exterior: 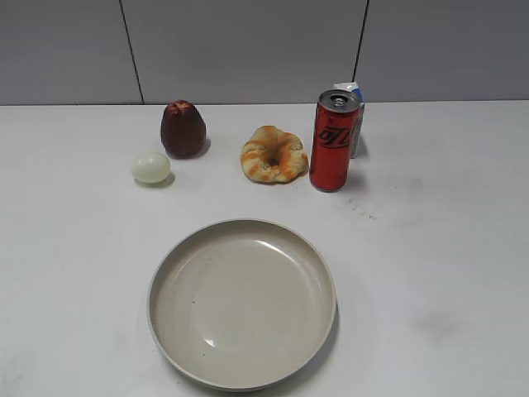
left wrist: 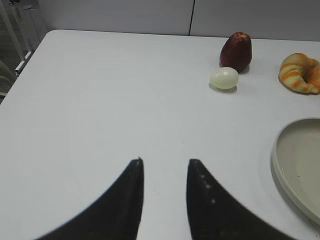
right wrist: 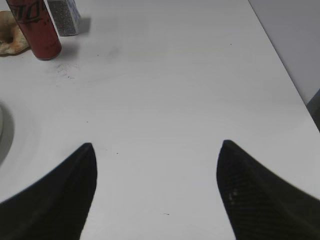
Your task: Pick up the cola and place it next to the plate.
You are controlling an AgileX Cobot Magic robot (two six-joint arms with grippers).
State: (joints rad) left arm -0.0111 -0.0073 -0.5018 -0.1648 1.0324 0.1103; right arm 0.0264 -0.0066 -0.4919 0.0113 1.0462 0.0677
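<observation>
The cola [exterior: 335, 141] is a tall slim red can standing upright at the back right of the white table; it also shows at the top left of the right wrist view [right wrist: 36, 26]. The plate [exterior: 178, 265] is a wide beige dish at the front centre; its rim shows at the right edge of the left wrist view [left wrist: 276, 150]. My left gripper [left wrist: 165, 161] is open and empty over bare table, left of the plate. My right gripper [right wrist: 157, 145] is wide open and empty, well in front of the cola. Neither gripper shows in the exterior view.
A white-and-blue carton [exterior: 355, 93] stands right behind the cola. A bread ring [exterior: 274, 155] lies left of the can, then a dark red fruit [exterior: 183, 128] and a pale egg [exterior: 150, 168]. The table's right edge [right wrist: 280, 55] is near.
</observation>
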